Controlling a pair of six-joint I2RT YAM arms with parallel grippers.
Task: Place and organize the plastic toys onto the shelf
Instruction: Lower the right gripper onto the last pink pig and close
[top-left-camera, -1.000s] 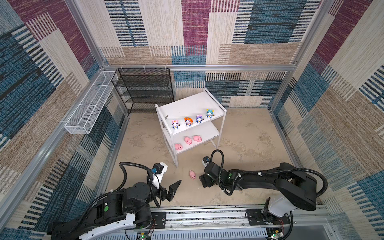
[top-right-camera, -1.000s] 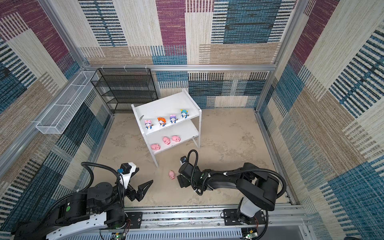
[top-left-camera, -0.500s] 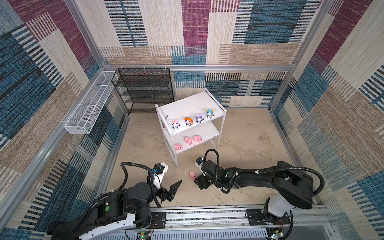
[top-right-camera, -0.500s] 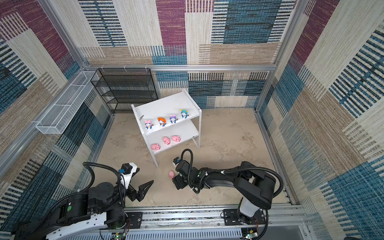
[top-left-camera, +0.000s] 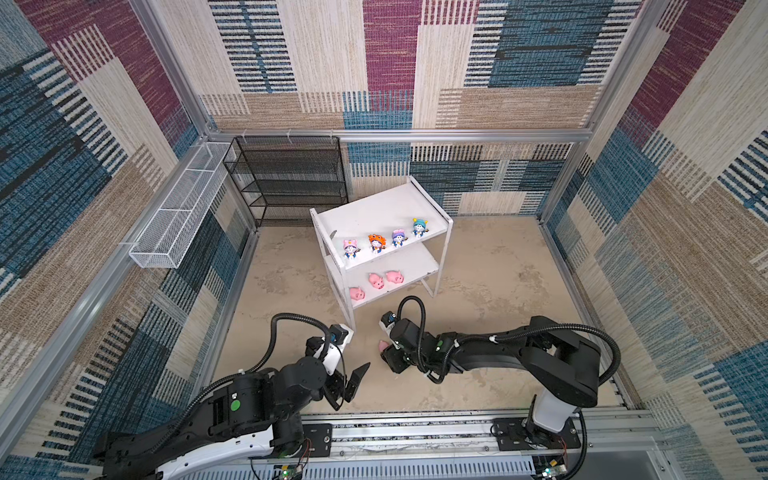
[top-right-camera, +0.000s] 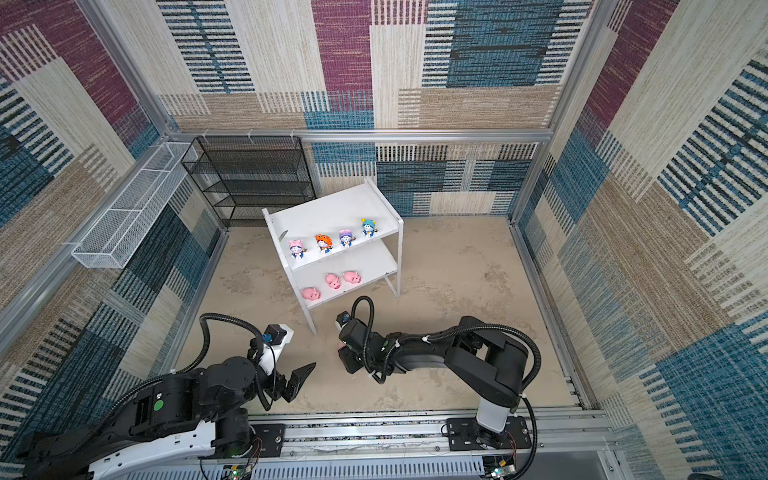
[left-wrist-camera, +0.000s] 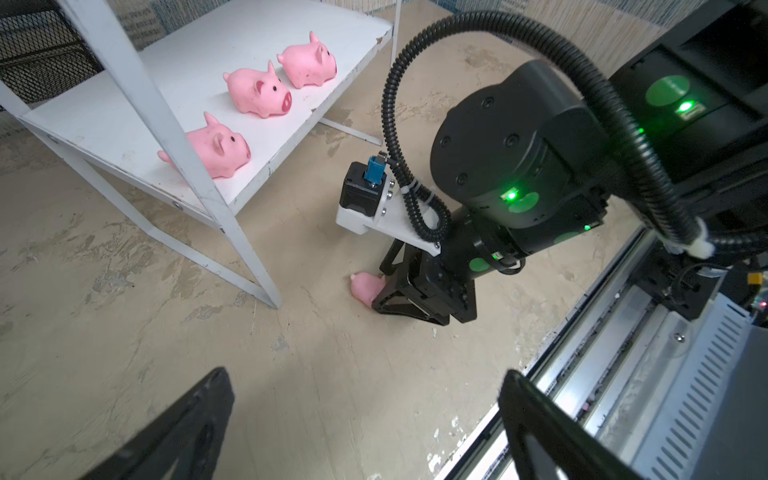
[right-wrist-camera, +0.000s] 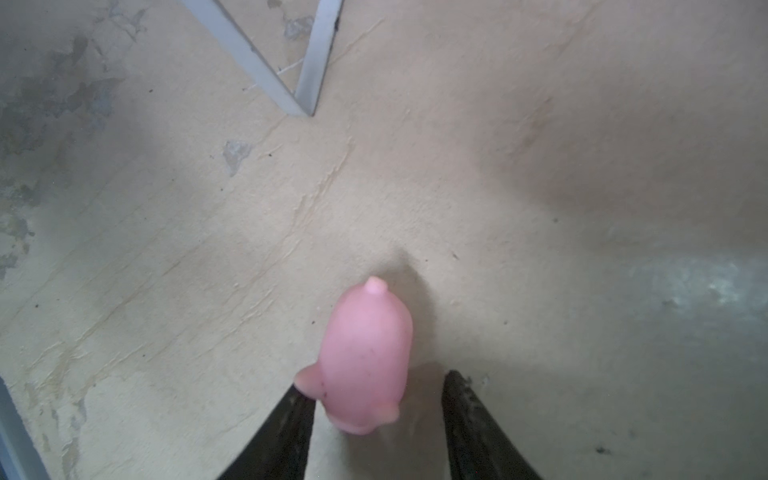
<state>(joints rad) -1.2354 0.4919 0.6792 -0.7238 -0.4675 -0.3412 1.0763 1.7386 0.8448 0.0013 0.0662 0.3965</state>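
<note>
I am narrowing my right gripper (right-wrist-camera: 376, 384) around the last pink pig (right-wrist-camera: 365, 353), having just slid in over it from beside it. One finger is touching its head and the other is still closing the gap, so I am not gripping it yet. The pig is lying on the floor just off the shelf's (top-left-camera: 374, 212) front corner leg. My left gripper (top-left-camera: 351, 384) is hanging wide and empty. Seven toys are already sitting shelved, so I am judging this the final pick.

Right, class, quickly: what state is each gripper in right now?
Left gripper: open, holding nothing.
Right gripper: open, jaws either side of the pink pig, not yet clamped on it.
</note>
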